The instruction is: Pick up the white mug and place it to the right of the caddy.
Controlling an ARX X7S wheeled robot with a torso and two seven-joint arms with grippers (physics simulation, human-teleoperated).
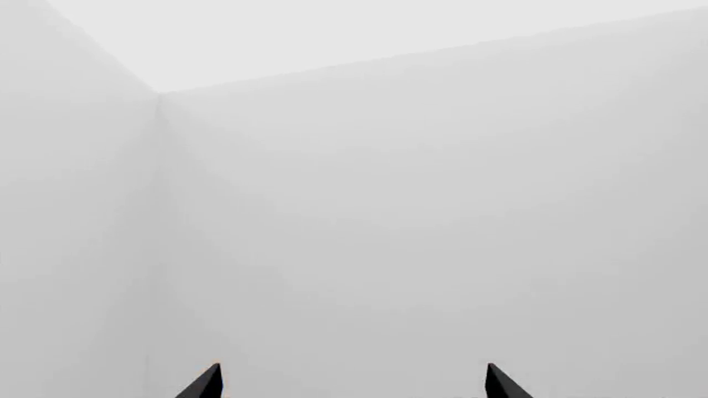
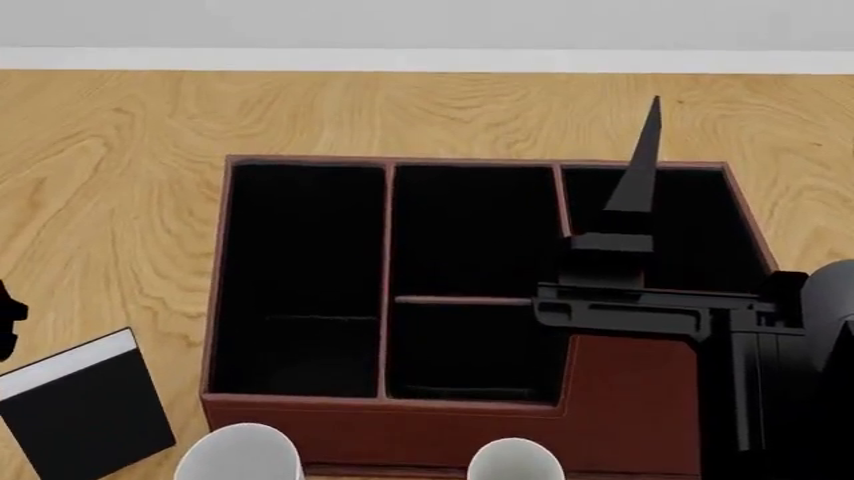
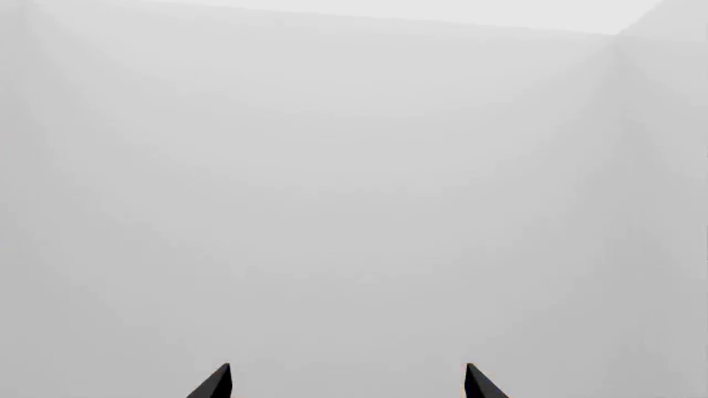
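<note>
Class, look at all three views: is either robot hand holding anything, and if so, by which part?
Nothing is held. The left hand and right hand both show spread fingertips with only blank wall between them.

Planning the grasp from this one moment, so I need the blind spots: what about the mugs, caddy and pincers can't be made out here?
- Two mugs, head view: only pale rims show, cut by the bottom edge; which is the white mug is unclear.
- Caddy, head view: right compartments and right wall covered by the right arm.
- Left pincer and right pincer, wrist views: fingertips apart, only blank walls beyond.
- Book: cut by the left edge.
</note>
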